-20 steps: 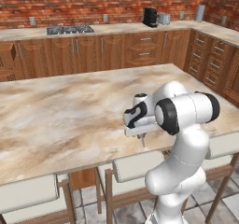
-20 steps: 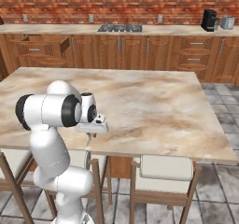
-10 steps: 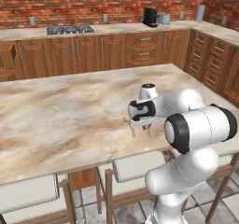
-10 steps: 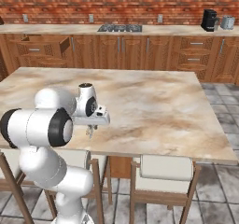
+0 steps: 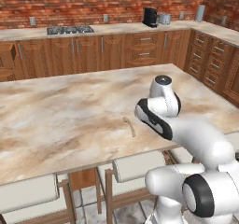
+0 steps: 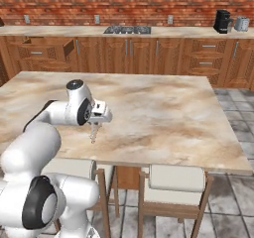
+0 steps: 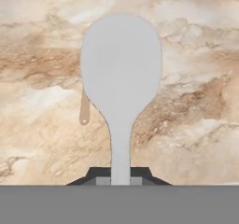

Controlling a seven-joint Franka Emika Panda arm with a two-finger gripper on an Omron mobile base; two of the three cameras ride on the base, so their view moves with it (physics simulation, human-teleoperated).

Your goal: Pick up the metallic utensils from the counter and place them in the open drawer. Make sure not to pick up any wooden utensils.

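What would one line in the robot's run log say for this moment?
gripper: shut on silver round-bowled spoon | spoon: lifted above beige marbled stone counter | pale wooden utensil: lying on counter

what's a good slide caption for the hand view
Gripper shut on a silver spoon, held above the marbled counter with a wooden utensil lying below.

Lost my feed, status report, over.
Gripper shut on silver round-bowled spoon, above marbled island counter. Tan wooden utensil left on counter. Nothing in the way.
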